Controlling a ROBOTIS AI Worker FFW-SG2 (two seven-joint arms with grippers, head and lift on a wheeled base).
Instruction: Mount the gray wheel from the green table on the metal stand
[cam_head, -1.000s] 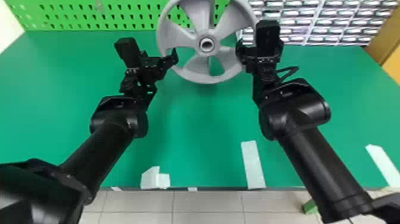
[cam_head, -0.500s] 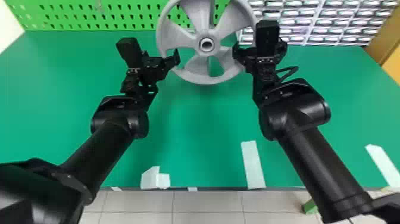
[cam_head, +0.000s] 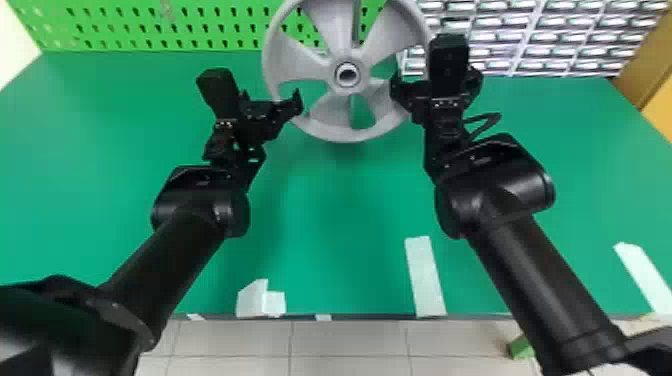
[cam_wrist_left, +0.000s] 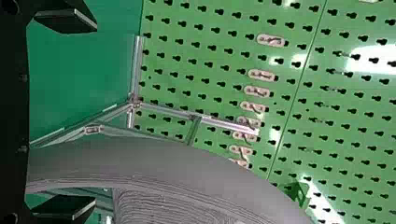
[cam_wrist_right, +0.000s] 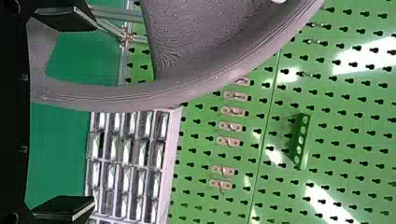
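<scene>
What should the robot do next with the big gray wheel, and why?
Probably ease the left gripper and right gripper gently back from the gray wheel. Both are wide open around its rim, not squeezing, yet the wheel is standing up by the metal stand, so the stand is likely holding it.

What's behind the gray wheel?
Behind the gray wheel are bars of the metal stand, green pegboard and, lower down, the green table. The wheel covers parts of the stand, so whether the two touch is hidden.
</scene>
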